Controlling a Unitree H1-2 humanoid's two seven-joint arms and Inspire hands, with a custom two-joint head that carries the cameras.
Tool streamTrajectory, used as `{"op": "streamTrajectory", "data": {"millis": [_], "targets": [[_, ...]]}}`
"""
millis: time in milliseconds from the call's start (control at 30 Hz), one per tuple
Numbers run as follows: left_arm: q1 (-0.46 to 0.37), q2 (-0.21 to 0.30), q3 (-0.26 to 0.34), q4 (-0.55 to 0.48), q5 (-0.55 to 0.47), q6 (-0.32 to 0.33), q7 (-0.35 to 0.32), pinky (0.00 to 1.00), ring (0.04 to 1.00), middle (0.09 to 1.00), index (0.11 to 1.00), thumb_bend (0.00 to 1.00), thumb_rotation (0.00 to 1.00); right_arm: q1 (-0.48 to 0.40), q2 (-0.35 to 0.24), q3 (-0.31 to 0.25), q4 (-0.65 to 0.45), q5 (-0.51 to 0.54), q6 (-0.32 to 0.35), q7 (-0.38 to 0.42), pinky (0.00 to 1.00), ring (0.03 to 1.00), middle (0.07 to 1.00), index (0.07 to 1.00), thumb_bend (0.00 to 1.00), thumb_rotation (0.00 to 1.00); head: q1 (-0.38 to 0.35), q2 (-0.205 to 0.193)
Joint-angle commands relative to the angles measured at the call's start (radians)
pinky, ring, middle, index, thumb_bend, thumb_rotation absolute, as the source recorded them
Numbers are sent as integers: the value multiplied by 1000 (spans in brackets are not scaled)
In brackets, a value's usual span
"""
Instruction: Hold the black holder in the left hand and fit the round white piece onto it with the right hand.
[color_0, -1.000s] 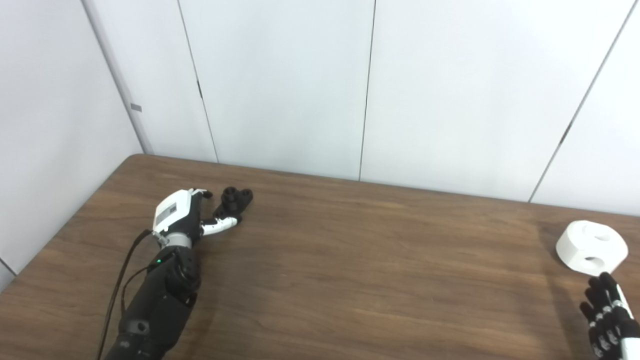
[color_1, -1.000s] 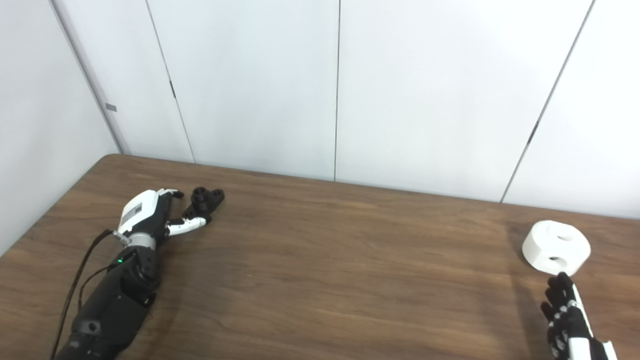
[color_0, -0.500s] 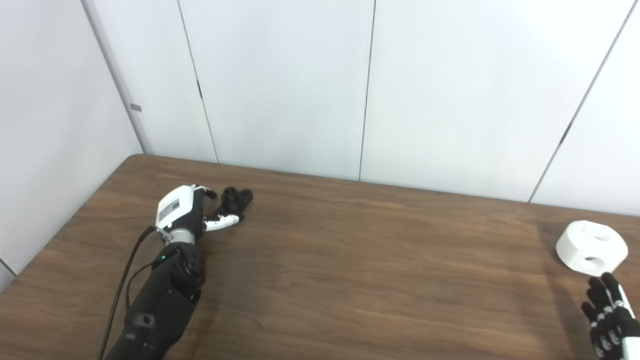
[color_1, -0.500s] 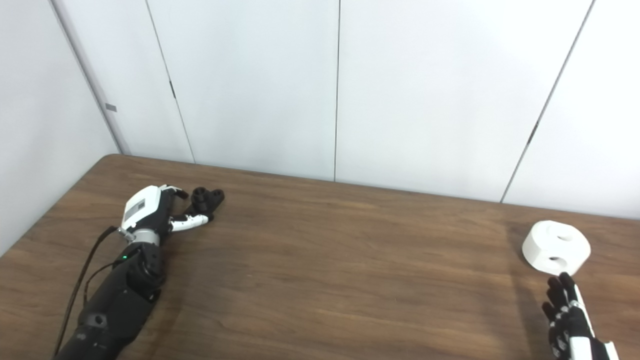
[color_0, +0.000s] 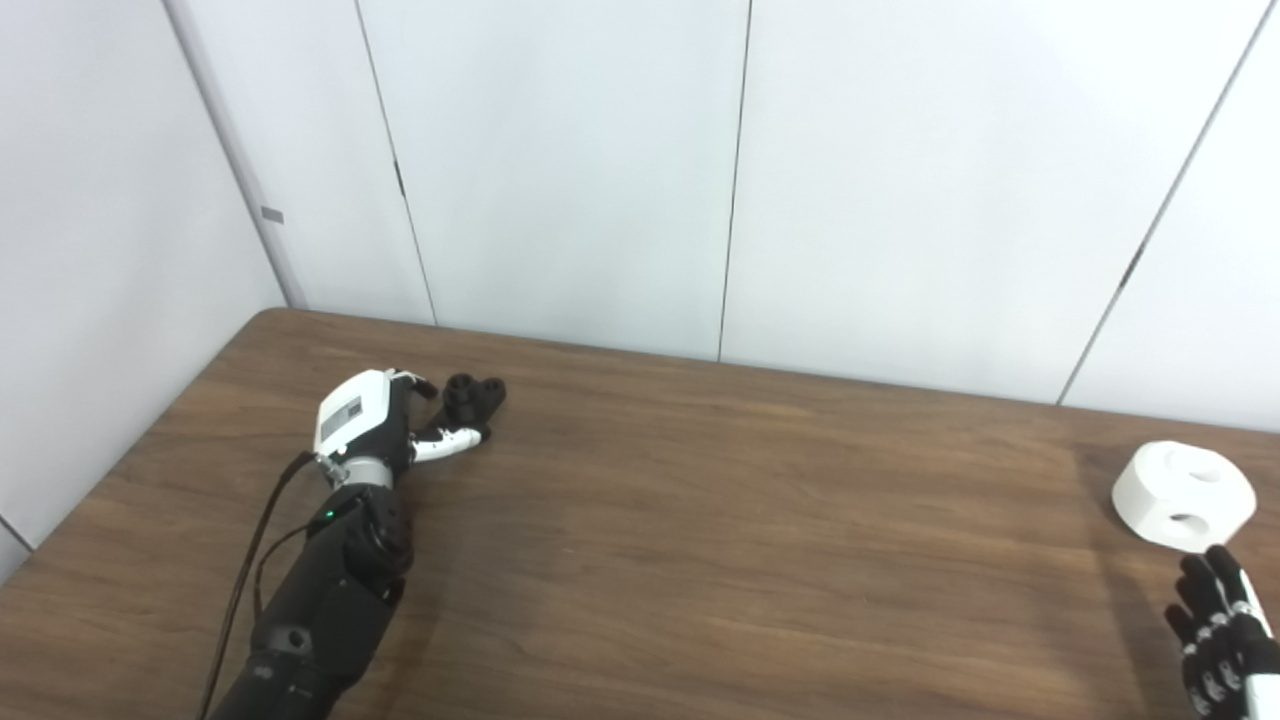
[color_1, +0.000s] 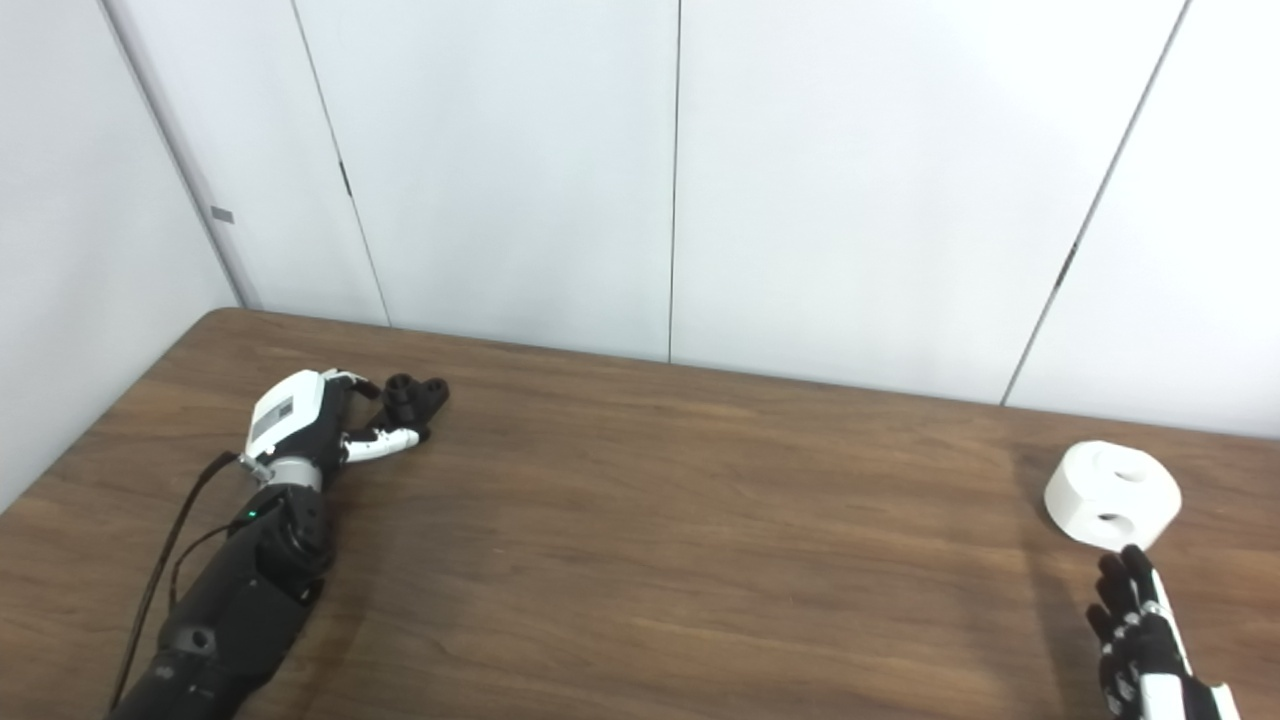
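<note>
Since a second ago the left hand (color_0: 375, 425) has been edging toward the black holder (color_0: 474, 395), now sitting between its spread fingers (not yet gripped); it needs squarer closing. The right hand (color_1: 1140, 640), fingers apart, is waiting just below the round white piece (color_1: 1112, 494).

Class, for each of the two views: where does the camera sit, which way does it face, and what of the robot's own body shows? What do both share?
Left eye view: on the head's left, looking down at the table; left hand beside the holder, right hand near the white piece.
Right eye view: on the head's right, same downward aim; both arms show.
Shared: the same scene, a little offset sideways.
</note>
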Motion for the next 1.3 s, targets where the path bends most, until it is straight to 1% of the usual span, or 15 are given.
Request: {"op": "streamTrajectory", "data": {"millis": [0,133,167,200,267,333,400,433,467,500,600,767,1000,1167,1267], "targets": [[-46,17,-2,-29,1,-2,6,996,988,911,698,896,437,70,51,22,76,9,-6,-1,1000,1000,985,1000,589,936,0,1],[-43,21,-8,-36,-1,1,-12,1000,987,906,683,875,439,70,51,21,79,14,-6,1,1000,1000,990,1000,581,940,0,1],[-44,22,-9,-37,-1,-1,-13,998,981,897,670,864,426,70,51,20,79,14,-7,2,1000,1000,991,1000,576,940,-2,9],[-43,22,-10,-38,-1,-5,-12,993,976,890,658,854,411,70,51,20,78,14,-5,1,1000,1000,990,1000,580,937,-2,9],[-42,19,0,-42,-14,-15,-7,987,973,881,632,834,363,71,51,19,74,16,-4,1,1000,1000,989,1000,584,930,-4,13],[-41,5,29,-49,-53,-25,-3,988,973,872,604,822,299,73,50,20,69,13,-3,1,1000,1000,988,1000,594,926,-5,14],[-40,-7,50,-52,-88,-38,7,965,973,860,567,802,205,74,50,20,67,13,-8,3,1000,1000,987,1000,591,923,-5,14],[-40,-10,56,-50,-99,-46,13,953,971,854,529,666,138,75,50,21,66,12,-10,3,1000,1000,986,1000,593,921,-4,16],[-40,-13,60,-48,-107,-53,17,929,966,847,504,582,94,75,50,21,66,11,-12,3,1000,1000,984,1000,594,920,-3,16],[-39,-14,62,-46,-112,-57,20,915,963,844,495,553,77,76,49,21,67,9,-13,2,1000,1000,984,1000,595,921,-3,16],[-38,-12,62,-40,-122,-71,27,877,950,824,484,524,54,79,51,20,62,11,-9,0,1000,1000,985,1000,595,919,-5,21],[-35,-11,59,-38,-129,-76,28,865,936,804,482,519,45,77,57,17,61,20,-4,-3,1000,1000,987,1000,597,900,-3,22],[-36,-4,52,-31,-125,-78,22,857,931,798,485,516,38,78,55,17,57,19,4,-2,1000,1000,991,1000,588,913,-3,22],[-35,5,37,-51,-118,-46,-10,854,925,813,486,516,39,76,59,17,57,9,-1,-8,1000,1000,987,1000,604,914,-10,27],[-26,12,38,-72,-131,-45,-34,839,910,818,486,516,39,77,62,18,54,1,-2,-14,1000,1000,985,1000,612,912,-15,29]]}}
